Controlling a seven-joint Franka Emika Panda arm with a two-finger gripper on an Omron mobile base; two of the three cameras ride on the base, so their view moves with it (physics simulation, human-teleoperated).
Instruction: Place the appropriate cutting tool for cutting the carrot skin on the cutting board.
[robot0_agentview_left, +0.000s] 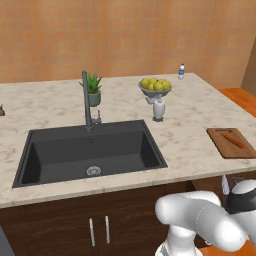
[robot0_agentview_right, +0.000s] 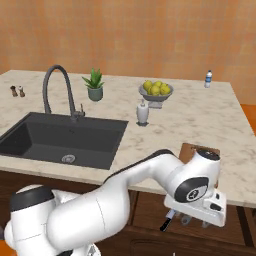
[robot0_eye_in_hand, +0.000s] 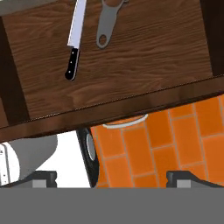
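Note:
The cutting tool (robot0_eye_in_hand: 106, 26), a dark grey peeler, lies on the wooden floor of an open drawer (robot0_eye_in_hand: 148, 61), at the top of the hand view. My gripper (robot0_eye_in_hand: 112, 177) is open and empty. It hangs above the drawer's front edge, well short of the peeler. In the right base view the gripper (robot0_agentview_right: 197, 220) sits below the counter's front edge. The reddish-brown cutting board (robot0_agentview_left: 231, 142) rests on the counter at the right with the orange carrot (robot0_agentview_left: 233, 140) on it. The arm hides most of the board (robot0_agentview_right: 187, 150) in the right base view.
A silver-bladed knife with a black handle (robot0_eye_in_hand: 74, 43) lies left of the peeler in the drawer. The drawer handle (robot0_eye_in_hand: 127, 124) faces orange floor tiles (robot0_eye_in_hand: 183, 140). On the counter stand a sink (robot0_agentview_left: 90, 150), faucet (robot0_agentview_left: 86, 100), lemon bowl (robot0_agentview_left: 155, 86) and soap dispenser (robot0_agentview_left: 158, 108).

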